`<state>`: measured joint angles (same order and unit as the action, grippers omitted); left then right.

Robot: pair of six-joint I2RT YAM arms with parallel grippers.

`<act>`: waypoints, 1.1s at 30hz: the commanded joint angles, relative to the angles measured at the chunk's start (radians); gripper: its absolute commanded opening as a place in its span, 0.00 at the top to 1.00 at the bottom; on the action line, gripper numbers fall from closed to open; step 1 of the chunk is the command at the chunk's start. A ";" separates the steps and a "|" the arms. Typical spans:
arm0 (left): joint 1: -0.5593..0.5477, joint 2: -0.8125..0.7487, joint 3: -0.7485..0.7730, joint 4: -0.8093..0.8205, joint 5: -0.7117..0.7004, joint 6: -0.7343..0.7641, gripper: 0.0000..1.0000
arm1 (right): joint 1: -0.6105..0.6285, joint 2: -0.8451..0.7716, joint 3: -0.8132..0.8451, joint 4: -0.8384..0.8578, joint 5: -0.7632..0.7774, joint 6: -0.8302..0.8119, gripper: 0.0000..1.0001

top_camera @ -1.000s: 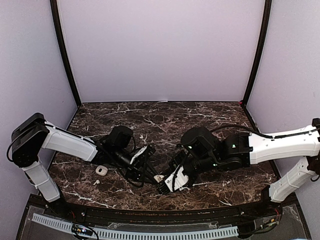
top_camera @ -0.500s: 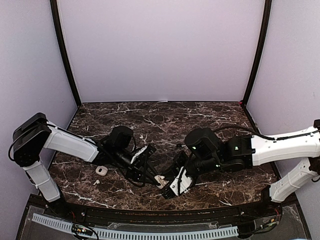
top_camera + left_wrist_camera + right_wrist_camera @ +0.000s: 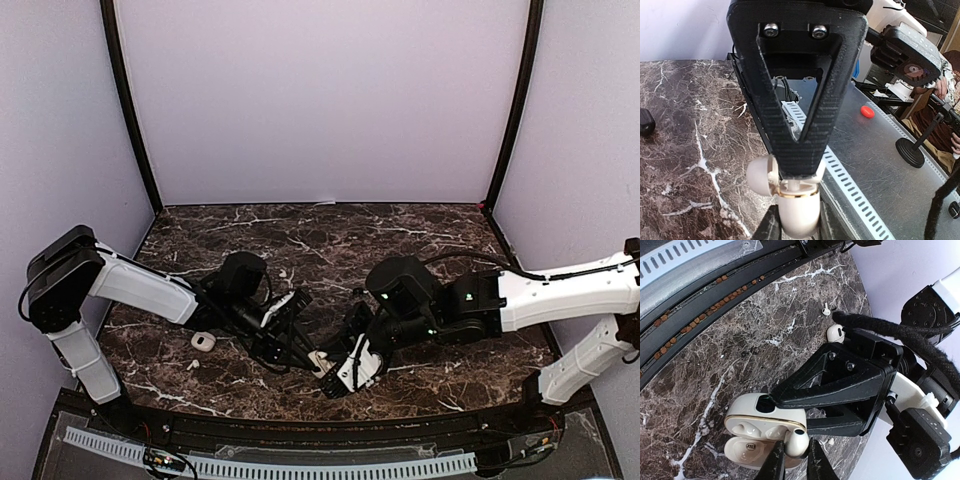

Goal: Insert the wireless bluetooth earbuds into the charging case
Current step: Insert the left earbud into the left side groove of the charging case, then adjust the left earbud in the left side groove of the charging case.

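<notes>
Because both my grippers meet over one spot, the top view hides nearly everything there: only a small white piece of the case (image 3: 318, 357) shows between the black fingers. In the right wrist view I see two hollows inside the case, but I cannot tell if something sits in them, and the fingers cover part of the bottom of the case. At the left edge of the left wrist view a black thing (image 3: 644, 121) is half cut off, and I cannot tell what it is.

My left gripper (image 3: 797, 170) is closed tight on the case, where lid and body meet, and holds it with the lid open near the front edge of the table (image 3: 420, 240). My right gripper (image 3: 795, 462) has its jaws a little apart, with the earbud (image 3: 797, 441) between the tips and its head at the rim of the case. Whether the tips press it, I cannot tell.

My left fingers lie across the case and cover part of the lid. Farther left on the table lie a second case (image 3: 203, 341) and, near it, a loose earbud (image 3: 190, 365), both well apart from my grippers.

I count two white cases, two white earbuds and one black thing.
</notes>
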<state>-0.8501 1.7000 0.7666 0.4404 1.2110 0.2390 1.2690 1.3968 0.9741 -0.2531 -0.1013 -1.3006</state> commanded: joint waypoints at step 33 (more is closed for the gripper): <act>0.019 -0.081 -0.117 0.325 -0.043 -0.095 1.00 | -0.026 -0.104 0.040 0.030 -0.194 0.389 0.05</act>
<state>-0.8383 1.6764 0.6788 0.6579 1.2076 0.1818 1.2625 1.3457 0.9947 -0.3099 -0.2371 -1.1603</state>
